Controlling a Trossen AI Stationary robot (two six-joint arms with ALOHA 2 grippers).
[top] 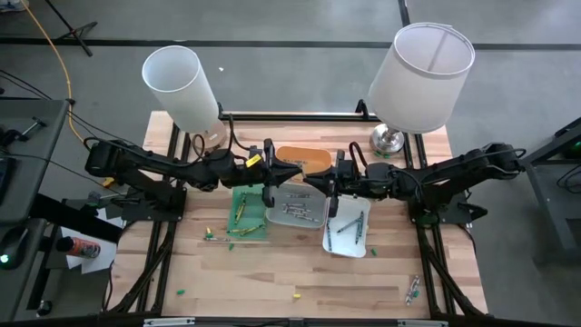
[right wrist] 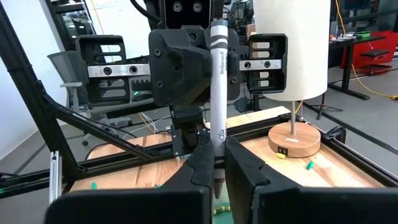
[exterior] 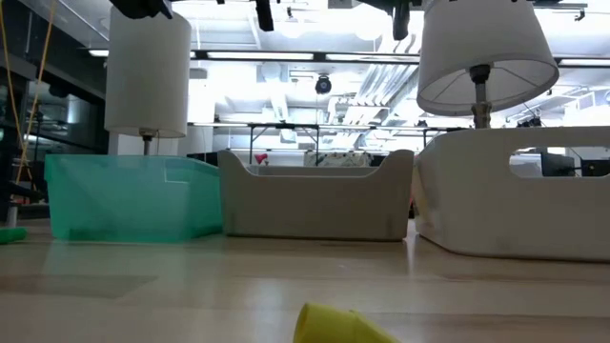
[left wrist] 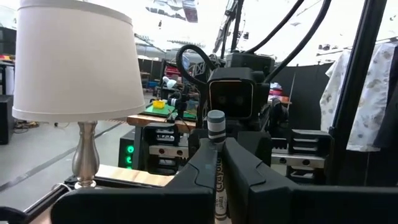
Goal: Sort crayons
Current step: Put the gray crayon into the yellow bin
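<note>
One grey crayon (right wrist: 217,93) stands upright above the trays at mid-table, held from both sides. My left gripper (top: 295,174) reaches in from the table's left and my right gripper (top: 316,182) from the right; both are shut on the crayon, fingertips almost meeting. The crayon's flat grey end (left wrist: 216,124) points up and its tip (right wrist: 219,185) points down. Other crayons lie in the green tray (top: 238,195), the clear tray (top: 316,221) and the white tray (top: 334,243). A few lie loose on the wood (top: 218,238). My left gripper pinches the crayon's labelled shaft (left wrist: 219,177) between its two fingers, coming level from the table's left, fingers across it. The flat end stands above the fingers, and the crayon is upright and clear of the trays. My right gripper pinches the crayon's lower part (right wrist: 217,163), just above the tip, between its two fingers, coming level from the table's right. Most of the crayon stands above these fingers, upright.
An orange tray (top: 313,154) lies behind the grippers. Two white-shaded lamps (top: 182,86) (top: 419,77) stand at the far corners. Loose crayons lie near the front edge (top: 296,295) and at the front right (top: 413,289). In the low view a yellow crayon (exterior: 334,326) lies close by.
</note>
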